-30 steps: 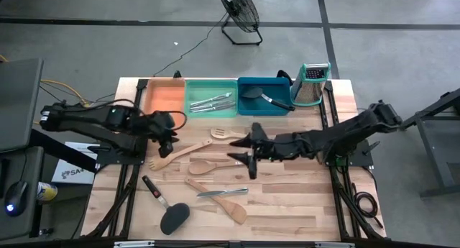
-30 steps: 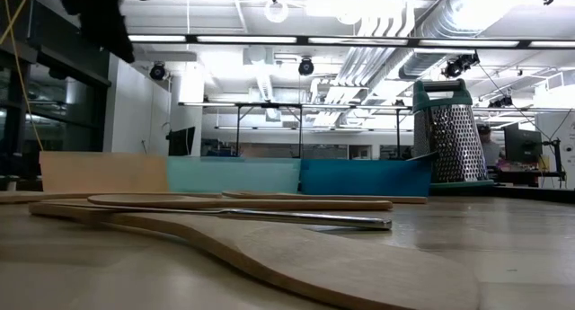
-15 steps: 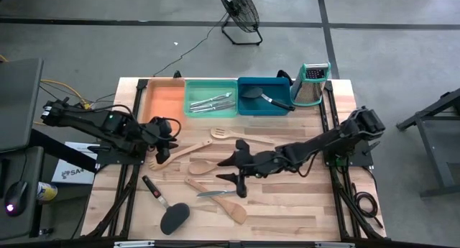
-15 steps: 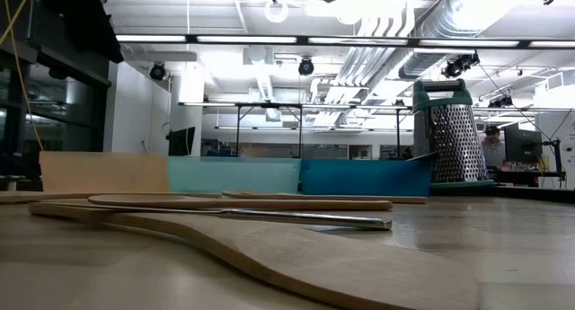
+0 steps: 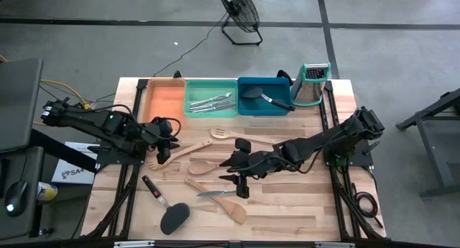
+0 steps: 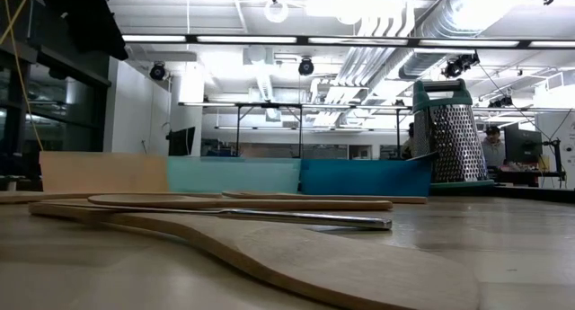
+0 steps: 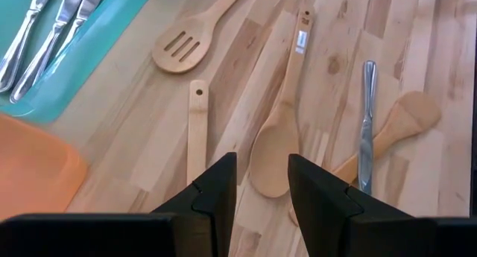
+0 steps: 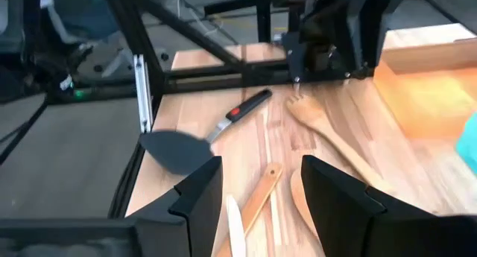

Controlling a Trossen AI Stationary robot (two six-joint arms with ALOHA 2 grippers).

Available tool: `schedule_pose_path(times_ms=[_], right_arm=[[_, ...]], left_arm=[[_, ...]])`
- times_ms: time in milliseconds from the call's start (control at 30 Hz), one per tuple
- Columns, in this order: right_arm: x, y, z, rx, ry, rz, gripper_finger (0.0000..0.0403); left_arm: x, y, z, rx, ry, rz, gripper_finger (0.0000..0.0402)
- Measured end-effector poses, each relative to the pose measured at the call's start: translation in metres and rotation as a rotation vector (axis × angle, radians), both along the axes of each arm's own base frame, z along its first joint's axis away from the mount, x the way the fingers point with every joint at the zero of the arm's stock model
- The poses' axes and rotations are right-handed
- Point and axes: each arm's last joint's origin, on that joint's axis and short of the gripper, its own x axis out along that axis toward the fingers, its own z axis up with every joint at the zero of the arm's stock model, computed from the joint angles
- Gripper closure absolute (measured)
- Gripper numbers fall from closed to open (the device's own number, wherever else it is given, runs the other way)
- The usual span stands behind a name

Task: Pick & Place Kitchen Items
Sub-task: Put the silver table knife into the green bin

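Observation:
Several kitchen items lie loose on the wooden table: a wooden fork [image 5: 164, 159], a slotted wooden spoon [image 5: 220, 134], a wooden spoon [image 5: 203, 167], a wooden spatula [image 5: 219, 199] with a metal knife [image 5: 215, 193] across it, and a black turner [image 5: 171, 216]. My right gripper [image 5: 227, 171] hangs open above the table's middle, beside the wooden spoon [image 8: 300, 199]. My left gripper [image 5: 168, 139] hangs open over the table's left part, above the fork; its wrist view shows the wooden spoon [image 7: 277, 149] beyond its fingers. Neither holds anything.
At the far edge stand an orange tray [image 5: 162, 98], a green tray [image 5: 195, 97] with silver cutlery, a blue tray [image 5: 277, 87] with a black turner, and a steel grater [image 5: 311, 83]. In the low view the spatula [image 6: 269, 256] lies in front.
My right gripper has moved toward the table's left and near edges, from the slotted spoon's handle to above the wooden spoon, and has tipped nearer to level. Its fingers stay open. The utensils have not moved.

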Motion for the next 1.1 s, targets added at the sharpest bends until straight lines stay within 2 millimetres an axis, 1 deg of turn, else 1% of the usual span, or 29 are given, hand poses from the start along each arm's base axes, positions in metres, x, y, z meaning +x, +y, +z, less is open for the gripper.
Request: schedule_pose_path(times_ms=[233, 333, 467, 567, 633, 800, 967, 1100], right_arm=[[-0.002, 0.006, 0.0, -0.04, -0.002, 0.051, 0.0225], [-0.003, 0.009, 0.0, -0.056, -0.005, 0.068, 0.021], [0.0, 0.013, -0.008, -0.063, 0.018, 0.087, 0.0181], [0.007, 0.018, -0.019, -0.06, 0.033, 0.103, 0.0167], [0.011, 0.021, -0.032, -0.054, 0.082, 0.117, 0.0164], [0.024, 0.027, -0.062, -0.026, 0.15, 0.127, 0.0163], [0.033, 0.03, -0.094, -0.045, 0.243, 0.151, 0.0162], [0.037, 0.032, -0.115, -0.083, 0.289, 0.165, 0.0162]], left_arm=[[0.0, 0.0, 0.0, 0.0, 0.0, 0.0, 0.0282], [0.0, 0.0, 0.0, 0.0, 0.0, 0.0, 0.0282], [0.0, 0.0, 0.0, 0.0, 0.0, 0.001, 0.0282], [0.0, 0.0, 0.0, 0.0, 0.001, 0.0, 0.0282], [0.0, 0.0, 0.0, 0.0, 0.001, 0.0, 0.0282], [0.0, 0.0, 0.0, 0.0, 0.003, 0.0, 0.0282], [0.0, 0.0, 0.0, 0.0, 0.004, 0.0, 0.0282], [0.0, 0.0, 0.0, 0.0, 0.004, 0.0, 0.0282]])
